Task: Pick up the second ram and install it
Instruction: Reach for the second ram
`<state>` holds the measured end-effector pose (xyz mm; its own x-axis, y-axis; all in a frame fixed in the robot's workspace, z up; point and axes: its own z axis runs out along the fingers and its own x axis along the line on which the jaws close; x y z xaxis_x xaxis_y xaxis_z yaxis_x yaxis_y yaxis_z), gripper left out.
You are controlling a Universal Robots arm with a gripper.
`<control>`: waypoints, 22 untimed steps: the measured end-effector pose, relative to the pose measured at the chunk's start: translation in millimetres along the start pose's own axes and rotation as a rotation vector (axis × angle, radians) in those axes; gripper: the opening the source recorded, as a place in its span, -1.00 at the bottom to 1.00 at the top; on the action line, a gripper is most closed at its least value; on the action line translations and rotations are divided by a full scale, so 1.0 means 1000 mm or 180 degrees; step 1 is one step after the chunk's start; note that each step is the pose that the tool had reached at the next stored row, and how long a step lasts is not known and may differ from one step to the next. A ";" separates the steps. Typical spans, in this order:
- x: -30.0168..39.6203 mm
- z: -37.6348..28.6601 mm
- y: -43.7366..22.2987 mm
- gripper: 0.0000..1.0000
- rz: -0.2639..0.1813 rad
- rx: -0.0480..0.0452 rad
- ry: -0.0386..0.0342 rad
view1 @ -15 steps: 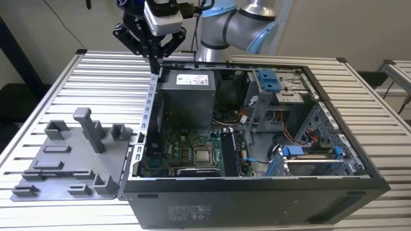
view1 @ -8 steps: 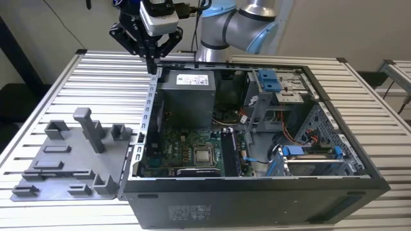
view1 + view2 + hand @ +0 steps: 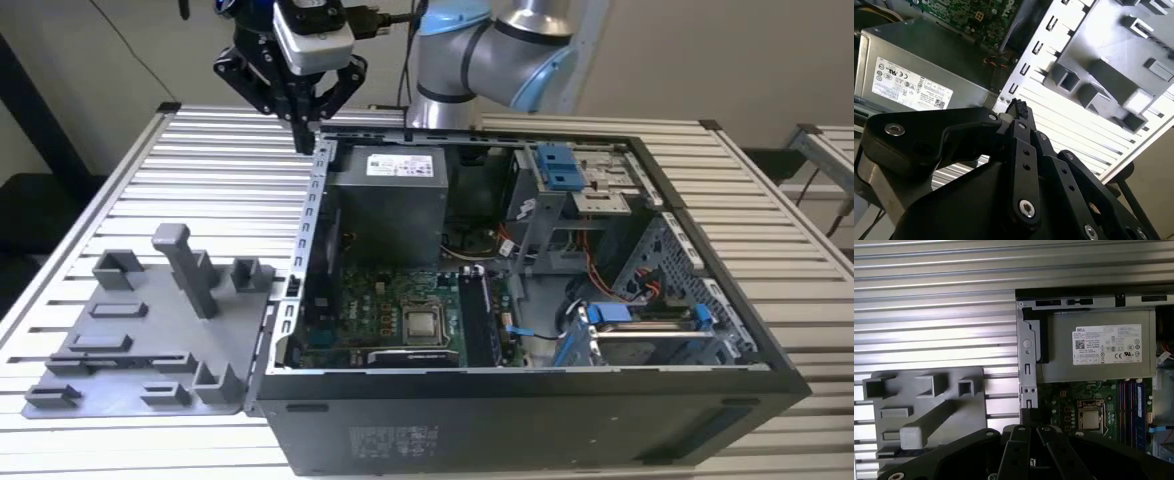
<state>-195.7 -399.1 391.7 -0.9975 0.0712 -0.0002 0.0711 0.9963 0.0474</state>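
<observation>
The gripper (image 3: 304,138) hangs above the far corner of an open computer case (image 3: 534,371), on the exterior view's left, its black fingers drawn together to a closed point with nothing visible between them. In both wrist views the meeting fingertips (image 3: 1017,108) (image 3: 1029,415) sit over the case's metal edge, beside the grey power supply (image 3: 387,200). A thin dark blue strip, apparently the second ram (image 3: 899,453), lies along the grey tray (image 3: 134,385) in the first wrist view, partly cut off by the gripper's body and well apart from the fingers. The tray rests on the slatted metal table (image 3: 134,180), just beside the case. Inside the case, the green motherboard (image 3: 380,320) lies flat with its processor socket (image 3: 424,323) exposed.
</observation>
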 end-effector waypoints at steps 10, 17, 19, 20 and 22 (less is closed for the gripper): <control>0.0153 -0.0001 -0.0011 -0.79 0.0000 0.0000 0.0000; 0.0292 -0.0001 -0.0022 -0.79 0.0000 0.0000 0.0000; 0.0330 -0.0001 -0.0025 -0.79 0.0000 0.0000 0.0000; 0.0347 -0.0001 -0.0027 -0.79 0.0000 0.0000 0.0000; 0.0378 -0.0001 -0.0029 -0.79 0.0000 0.0000 0.0000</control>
<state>-233.6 -399.3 391.7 -0.9975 0.0711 -0.0002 0.0710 0.9963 0.0474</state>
